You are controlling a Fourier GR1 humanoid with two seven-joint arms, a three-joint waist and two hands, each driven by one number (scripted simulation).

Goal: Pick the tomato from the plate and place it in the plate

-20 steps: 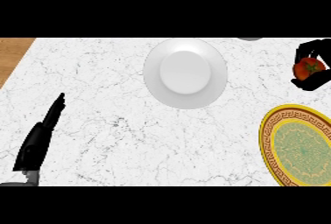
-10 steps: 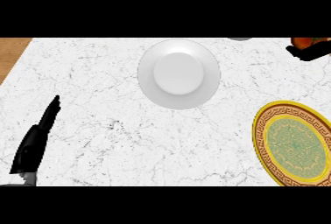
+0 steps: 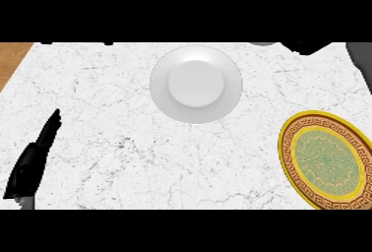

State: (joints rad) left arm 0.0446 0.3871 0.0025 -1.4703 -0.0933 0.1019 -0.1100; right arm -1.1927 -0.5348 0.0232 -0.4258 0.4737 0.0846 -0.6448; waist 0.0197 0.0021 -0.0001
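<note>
A white marble counter with fine grey veins lies under the left hand and runs away to its right. Up and to the left of that hand, a strip of brown wood borders the counter. Far across from the hand, the right arm reaches in over the opposite corner.

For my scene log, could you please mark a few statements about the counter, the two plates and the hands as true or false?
1. The white plate lies near the counter's far edge. True.
2. A tomato rests on the white plate. False: nothing lies on it, and no tomato shows in the view.
3. The gold-rimmed plate lies at the view's right, partly cut by the edge. True.
4. The left hand is curled round a cup. False: it is open, fingers straight, at the view's lower left.
5. The two plates touch. False: bare marble counter separates them.
</note>
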